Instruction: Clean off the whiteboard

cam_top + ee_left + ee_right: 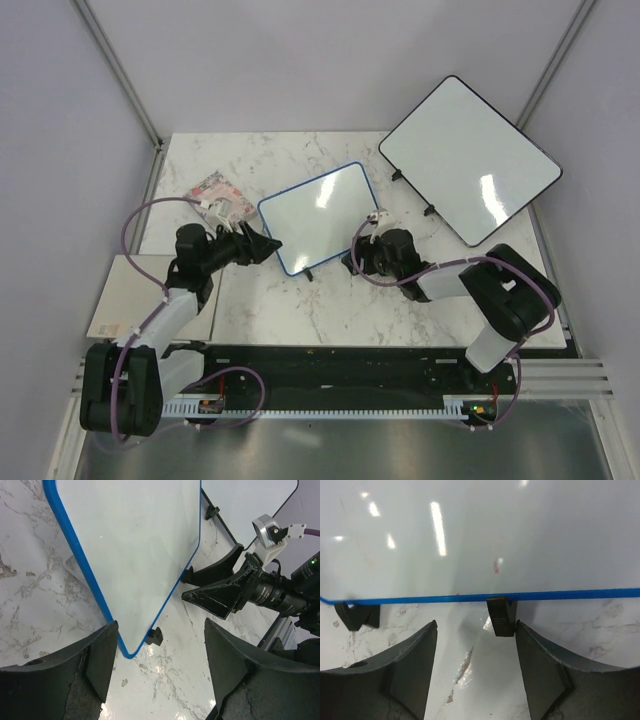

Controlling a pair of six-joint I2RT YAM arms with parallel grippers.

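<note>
The small whiteboard with a thin blue frame stands on black feet at the middle of the marble table. My left gripper is open and empty at its near left corner; in the left wrist view the whiteboard's corner lies beside the left finger of this gripper. My right gripper is open and empty at the board's near right edge. In the right wrist view this gripper faces the whiteboard, one black foot close to the right finger. A faint red mark shows on the board.
A larger dark-framed white board lies at the back right. A red-and-white packet lies left of the whiteboard. A grey pad lies at the near left. The right gripper's fingers show in the left wrist view.
</note>
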